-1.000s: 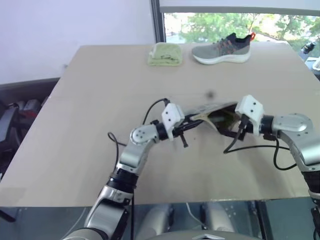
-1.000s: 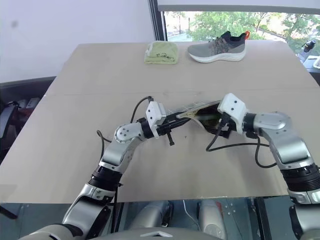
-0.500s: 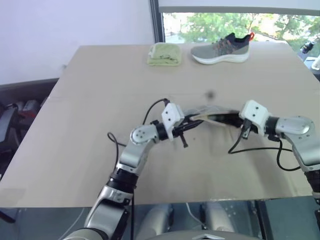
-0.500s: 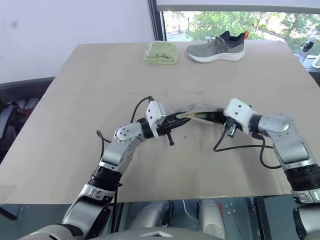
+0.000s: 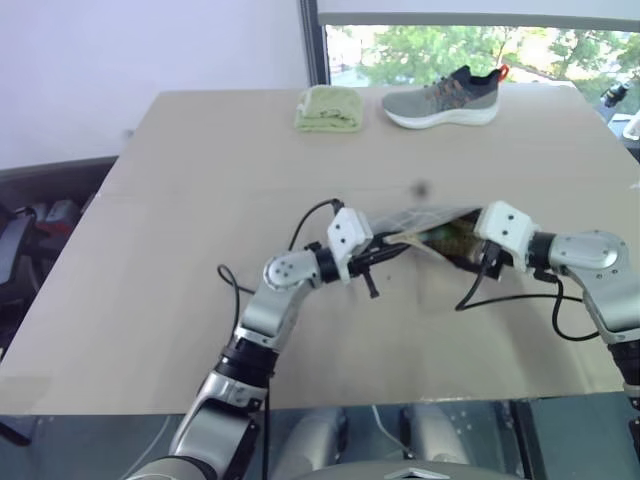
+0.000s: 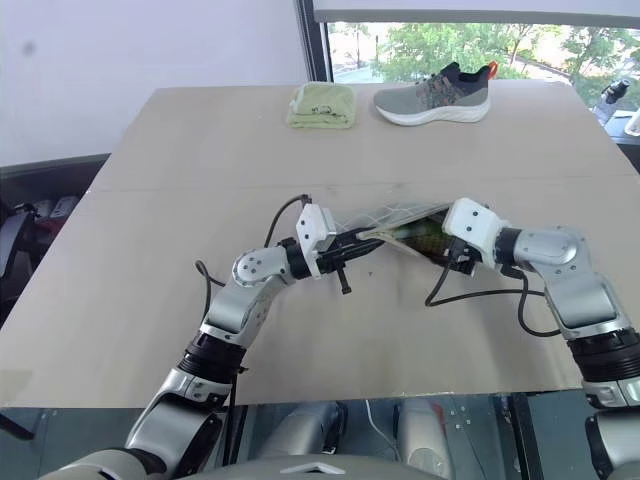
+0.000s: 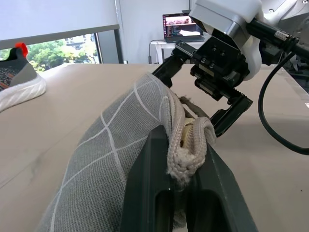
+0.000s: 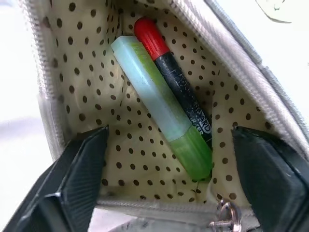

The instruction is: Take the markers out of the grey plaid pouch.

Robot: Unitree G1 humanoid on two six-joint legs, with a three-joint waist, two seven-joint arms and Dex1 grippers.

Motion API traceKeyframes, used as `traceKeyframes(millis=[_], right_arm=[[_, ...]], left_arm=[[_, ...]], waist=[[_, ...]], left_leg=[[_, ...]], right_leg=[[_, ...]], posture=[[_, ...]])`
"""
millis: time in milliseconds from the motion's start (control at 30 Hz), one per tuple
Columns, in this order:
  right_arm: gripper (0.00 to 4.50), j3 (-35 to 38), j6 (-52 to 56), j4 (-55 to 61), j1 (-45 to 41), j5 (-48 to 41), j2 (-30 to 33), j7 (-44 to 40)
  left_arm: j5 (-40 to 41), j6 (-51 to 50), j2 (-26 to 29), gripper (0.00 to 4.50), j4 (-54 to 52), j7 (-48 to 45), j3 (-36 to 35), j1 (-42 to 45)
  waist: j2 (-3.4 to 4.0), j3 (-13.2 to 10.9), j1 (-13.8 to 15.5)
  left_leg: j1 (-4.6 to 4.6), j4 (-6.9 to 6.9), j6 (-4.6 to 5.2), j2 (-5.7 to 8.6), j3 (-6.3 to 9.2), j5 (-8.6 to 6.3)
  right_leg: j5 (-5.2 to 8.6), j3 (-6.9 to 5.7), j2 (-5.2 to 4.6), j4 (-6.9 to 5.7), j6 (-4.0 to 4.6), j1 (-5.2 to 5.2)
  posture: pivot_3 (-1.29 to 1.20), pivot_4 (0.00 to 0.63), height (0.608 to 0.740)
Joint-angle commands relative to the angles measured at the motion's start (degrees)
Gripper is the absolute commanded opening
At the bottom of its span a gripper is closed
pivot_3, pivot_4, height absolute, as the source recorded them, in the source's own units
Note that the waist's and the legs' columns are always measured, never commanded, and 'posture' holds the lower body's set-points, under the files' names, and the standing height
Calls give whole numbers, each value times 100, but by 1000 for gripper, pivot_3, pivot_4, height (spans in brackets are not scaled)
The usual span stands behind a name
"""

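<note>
**Pouch held open, both markers inside**

The left gripper (image 7: 181,179) is clamped on the corded edge of the grey plaid pouch (image 5: 425,222), its two dark fingers pinching the fabric and a pale braided cord at the pouch's left end and holding that end lifted off the surface (image 5: 200,200). The right gripper (image 8: 169,188) stands with its fingers spread wide at the pouch's open mouth, one black finger (image 8: 82,174) at each side of the opening, gripping nothing; in the left wrist view its black fingers reach toward the pouch rim.

Inside the pouch, against the tan lining with dark dots, lie the markers side by side and touching: the pale green marker (image 8: 159,104), with a lighter cap end and a brighter green end, and the red marker (image 8: 171,72), red at its cap and black along the barrel. Both lie slanted across the pouch's interior. A small metal zip pull hangs at the rim near the right gripper.

The pouch spans between the two grippers near the middle of the surface. Well apart, at the far edge, sit a folded yellow-green cloth (image 5: 328,108) and a grey sneaker (image 5: 445,98), near each other by the window.
</note>
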State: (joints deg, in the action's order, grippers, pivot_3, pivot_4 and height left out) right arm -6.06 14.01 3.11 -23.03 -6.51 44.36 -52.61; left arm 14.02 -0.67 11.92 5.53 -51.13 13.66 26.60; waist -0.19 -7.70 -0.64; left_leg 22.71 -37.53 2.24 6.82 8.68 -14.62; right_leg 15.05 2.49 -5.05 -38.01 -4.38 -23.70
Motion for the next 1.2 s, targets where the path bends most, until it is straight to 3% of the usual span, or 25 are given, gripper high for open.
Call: traceKeyframes(millis=[33, 233, 533, 667, 1100, 1200], right_arm=[[4029, 430, 559, 201, -75, -431, -96, 66], [4029, 407, 1159, 728, -196, -781, -152, 18], [4029, -317, 1166, 996, -639, 97, 187, -3], [4029, -1069, 601, 434, -866, 1142, 416, 19], [4029, -1765, -1680, -904, -954, 2378, -23, 440], [3025, -1674, -1987, -1115, -979, 2476, -100, 565]], left_arm=[[223, 101, -2, 0, -337, -43, -180, 8], [323, -6, -50, 0, -376, -82, -109, 45], [745, -522, -119, 0, -698, -252, -75, 42], [988, -827, -179, 0, -823, -339, -88, 40], [1060, -1062, -264, 0, -828, -428, -107, 59], [1046, -1072, -252, 0, -829, -437, -117, 44]], waist=[[0, 0, -2], [0, 0, 1], [0, 0, 0], [-1, 0, -2], [-1, 0, -13], [-1, 0, -15]], left_leg=[[0, 0, 0, 0, 0, 0], [0, 0, 0, -1, 0, 0], [0, 0, 0, -1, 1, 0], [0, -1, 0, 0, -1, 0], [0, -1, -1, 0, -3, 0], [-2, -1, -1, -1, -3, 1]], right_leg=[[0, 0, 0, 0, 0, 0], [0, 0, -3, 1, 0, 0], [0, -1, -4, 1, 0, 0], [0, -1, -1, 1, 0, -1], [0, 0, 5, 0, 0, -1], [0, 1, 5, 0, 0, -1]], posture=[[0, 150, 740], [0, 150, 740], [0, 150, 740], [0, 150, 740], [0, 150, 740], [0, 150, 740]])
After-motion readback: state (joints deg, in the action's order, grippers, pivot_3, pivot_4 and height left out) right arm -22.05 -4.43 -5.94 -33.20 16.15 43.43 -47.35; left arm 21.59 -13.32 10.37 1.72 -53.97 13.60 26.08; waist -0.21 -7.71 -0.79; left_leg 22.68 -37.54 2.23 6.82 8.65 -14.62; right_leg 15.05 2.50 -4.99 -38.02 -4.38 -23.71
